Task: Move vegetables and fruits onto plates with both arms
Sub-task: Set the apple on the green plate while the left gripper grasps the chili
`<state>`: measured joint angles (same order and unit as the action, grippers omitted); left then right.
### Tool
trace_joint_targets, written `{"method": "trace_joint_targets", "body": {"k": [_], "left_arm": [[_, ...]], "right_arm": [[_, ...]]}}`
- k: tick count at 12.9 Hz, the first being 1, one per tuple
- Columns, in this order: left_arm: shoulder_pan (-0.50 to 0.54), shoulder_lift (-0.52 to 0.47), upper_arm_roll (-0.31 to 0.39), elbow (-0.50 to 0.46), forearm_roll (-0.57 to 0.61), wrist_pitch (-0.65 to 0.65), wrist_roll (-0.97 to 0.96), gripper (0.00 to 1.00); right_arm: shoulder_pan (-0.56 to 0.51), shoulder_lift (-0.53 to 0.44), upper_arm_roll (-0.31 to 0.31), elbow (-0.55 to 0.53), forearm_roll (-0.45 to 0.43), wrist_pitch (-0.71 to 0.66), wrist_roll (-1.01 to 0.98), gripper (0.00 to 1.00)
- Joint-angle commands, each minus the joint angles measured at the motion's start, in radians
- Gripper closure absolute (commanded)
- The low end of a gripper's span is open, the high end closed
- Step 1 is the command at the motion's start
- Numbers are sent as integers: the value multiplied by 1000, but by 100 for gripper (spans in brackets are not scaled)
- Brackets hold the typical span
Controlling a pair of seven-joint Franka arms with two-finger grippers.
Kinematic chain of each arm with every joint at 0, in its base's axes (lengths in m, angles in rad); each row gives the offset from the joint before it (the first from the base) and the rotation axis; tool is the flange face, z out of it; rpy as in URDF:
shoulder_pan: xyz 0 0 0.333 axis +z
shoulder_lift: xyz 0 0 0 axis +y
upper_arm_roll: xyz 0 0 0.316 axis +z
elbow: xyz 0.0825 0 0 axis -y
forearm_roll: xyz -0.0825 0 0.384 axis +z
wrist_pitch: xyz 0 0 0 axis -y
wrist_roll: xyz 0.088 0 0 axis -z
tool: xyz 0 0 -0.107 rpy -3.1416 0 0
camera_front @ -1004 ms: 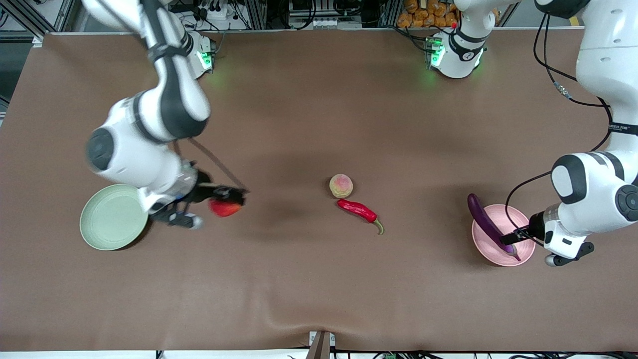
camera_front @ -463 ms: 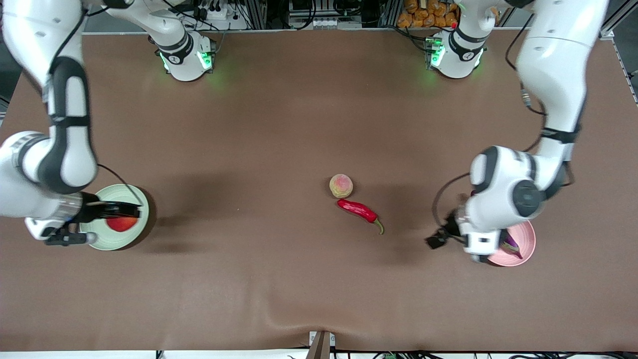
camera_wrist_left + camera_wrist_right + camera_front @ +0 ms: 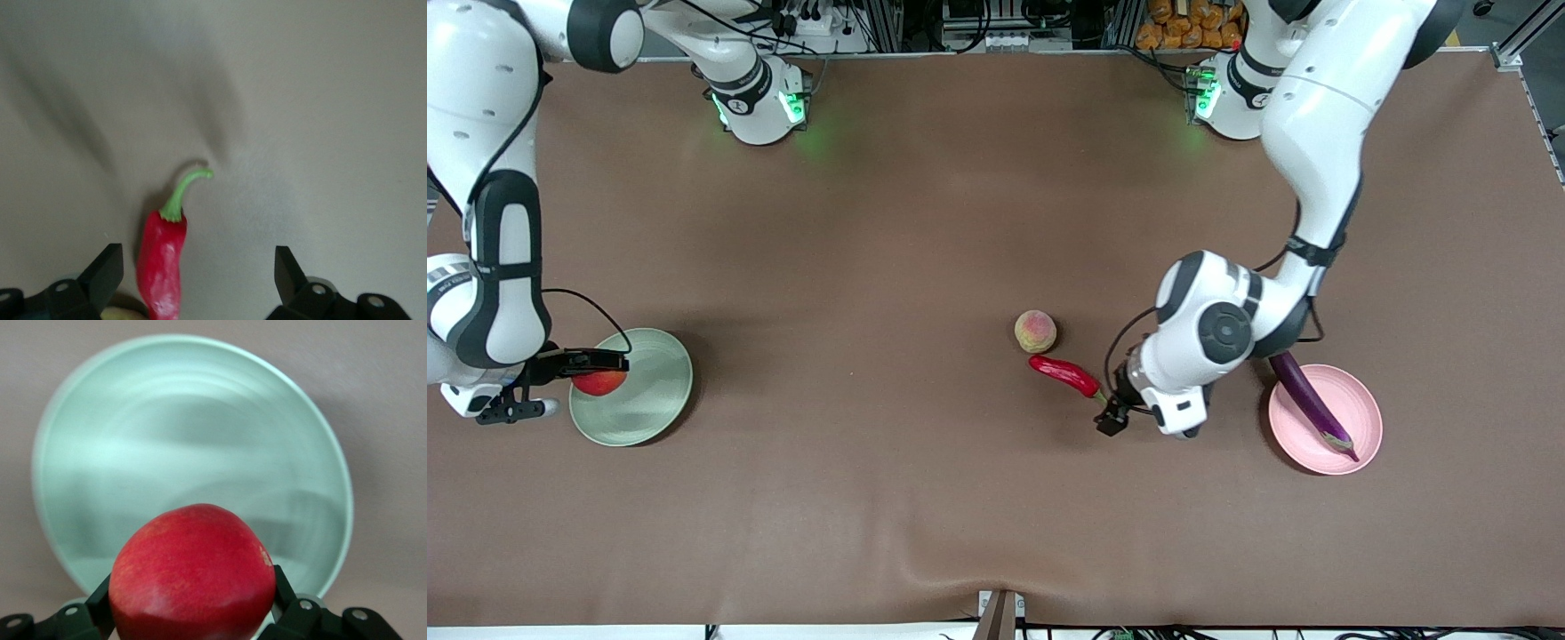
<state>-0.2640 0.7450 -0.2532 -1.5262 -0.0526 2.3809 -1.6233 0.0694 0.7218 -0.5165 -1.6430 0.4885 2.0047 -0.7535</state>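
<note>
Lower left of your front view: right gripper [image 3: 596,373] pinched the red fruit [image 3: 599,382] over the green plate [image 3: 649,391]. Centre-right: left gripper [image 3: 1113,418], fingers spread, hung over the chili [image 3: 1065,375].

A round glossy red fruit [image 3: 599,382] is clamped in the right gripper [image 3: 587,371] over the rim of the pale green round plate [image 3: 645,400]. The long glossy purple eggplant [image 3: 1307,402] lies slantwise across the pale pink plate [image 3: 1356,411], one end overhanging the rim. Mid-table, the fuzzy yellow-pink peach [image 3: 1035,331] sits just beside the shiny red chili pepper [image 3: 1065,374], which is nearer the camera, green stem curling away.
</note>
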Motion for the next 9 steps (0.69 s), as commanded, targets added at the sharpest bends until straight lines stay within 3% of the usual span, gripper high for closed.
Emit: {"method": "trace_joint_targets", "body": {"k": [1, 2, 3, 4, 5, 9], "left_arm": [[-29, 26, 15, -2, -10, 75, -156, 0], [-55, 37, 18, -3, -10, 81, -197, 0], [-76, 39, 34, -11, -9, 81, -226, 0], [-87, 36, 41, -35, -6, 81, -243, 0], [-99, 34, 46, -51, 6, 78, -251, 0], [-107, 25, 46, -108, 53, 72, -256, 0]], "right_arm": [[-28, 25, 21, 32, -5, 50, -49, 100], [-30, 25, 21, 35, -5, 80, -53, 100], [-22, 25, 21, 40, -7, 95, -78, 79], [-16, 25, 21, 54, -7, 97, -101, 6], [-16, 22, 23, 57, -2, 95, -98, 0], [61, 8, 19, 132, -7, -5, -90, 0]]}}
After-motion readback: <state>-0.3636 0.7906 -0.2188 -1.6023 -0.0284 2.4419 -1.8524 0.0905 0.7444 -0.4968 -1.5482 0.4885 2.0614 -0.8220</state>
